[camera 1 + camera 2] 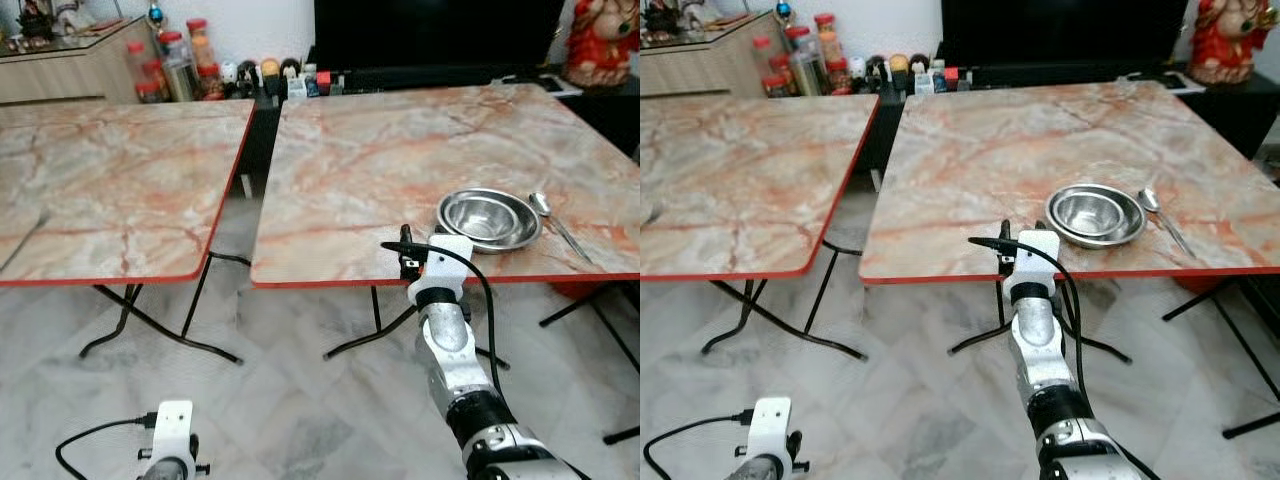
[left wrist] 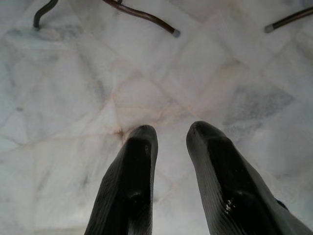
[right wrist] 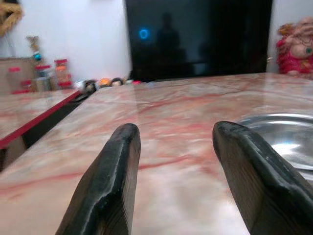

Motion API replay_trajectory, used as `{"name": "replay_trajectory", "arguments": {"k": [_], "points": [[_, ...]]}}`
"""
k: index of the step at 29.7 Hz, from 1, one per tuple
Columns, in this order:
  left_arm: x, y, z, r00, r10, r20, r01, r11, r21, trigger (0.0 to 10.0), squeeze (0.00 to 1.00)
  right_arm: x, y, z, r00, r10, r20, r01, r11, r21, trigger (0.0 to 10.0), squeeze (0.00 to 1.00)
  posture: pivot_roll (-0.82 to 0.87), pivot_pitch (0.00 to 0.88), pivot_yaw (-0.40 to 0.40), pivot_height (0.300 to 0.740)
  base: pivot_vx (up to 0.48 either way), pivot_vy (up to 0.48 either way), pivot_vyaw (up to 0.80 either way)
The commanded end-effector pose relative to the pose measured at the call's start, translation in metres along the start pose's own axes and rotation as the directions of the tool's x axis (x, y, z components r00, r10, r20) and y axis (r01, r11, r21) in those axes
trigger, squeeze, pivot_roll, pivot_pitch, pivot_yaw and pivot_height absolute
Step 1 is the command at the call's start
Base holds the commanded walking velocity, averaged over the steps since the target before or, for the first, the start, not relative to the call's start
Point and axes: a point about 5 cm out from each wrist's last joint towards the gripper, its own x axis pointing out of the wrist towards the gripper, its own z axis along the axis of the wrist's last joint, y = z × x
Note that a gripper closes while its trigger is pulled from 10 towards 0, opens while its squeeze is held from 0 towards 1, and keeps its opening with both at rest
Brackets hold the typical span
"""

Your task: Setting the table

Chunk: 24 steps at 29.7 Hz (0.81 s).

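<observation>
From the head views, the round steel bowl (image 1: 489, 218) is seen just ahead and right of the right gripper (image 1: 404, 250), an empty steel spoon (image 1: 553, 220) lying diagonally to the right of it on the red-edged marble-patterned folding table (image 1: 380, 160). In the right wrist view, the jaws are parted and empty. In the left wrist view, the left gripper (image 2: 170, 139), slightly parted, is pointed at pale marble floor (image 2: 73, 88).

Two marble-top folding tables (image 1: 110, 190), grey marble floor (image 1: 290, 400), dark TV (image 1: 430, 30).
</observation>
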Motion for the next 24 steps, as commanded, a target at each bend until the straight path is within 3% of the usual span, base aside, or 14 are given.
{"name": "replay_trajectory", "arguments": {"k": [1,11,14,23,24], "points": [[0.000,0.006,-0.001,1.000,0.016,-0.010,-0.017,1.000,-0.006,10.0,0.00,0.000,0.008,-0.002,0.999,0.039,-0.017,-0.039,0.999,0.009,10.0,0.00,0.02,0.000,0.058,0.740,0.000,0.371,0.00],[0.000,0.006,-0.002,1.000,0.020,-0.013,-0.020,1.000,-0.009,10.0,0.00,-0.016,0.005,-0.035,0.982,0.072,-0.175,-0.071,0.997,0.009,10.0,0.00,0.03,0.000,0.054,0.740,0.000,0.374,0.00],[-0.001,0.006,-0.003,1.000,0.019,-0.016,-0.019,1.000,-0.010,10.0,0.00,-0.029,-0.004,-0.057,0.953,0.063,-0.296,-0.065,0.998,0.003,10.0,0.00,0.03,0.000,0.052,0.740,0.000,0.379,0.00],[0.000,0.004,-0.003,1.000,0.013,-0.019,-0.013,1.000,-0.009,10.0,0.00,-0.047,-0.015,-0.083,0.897,0.067,-0.438,-0.057,0.998,0.034,10.0,0.00,0.03,0.000,0.052,0.740,0.000,0.380,0.00],[0.000,0.004,-0.003,1.000,0.012,-0.019,-0.012,1.000,-0.008,10.0,0.00,-0.054,-0.019,-0.090,0.875,0.054,-0.481,-0.041,0.998,0.039,10.0,0.00,0.02,0.000,0.052,0.740,0.000,0.382,0.00]]}}
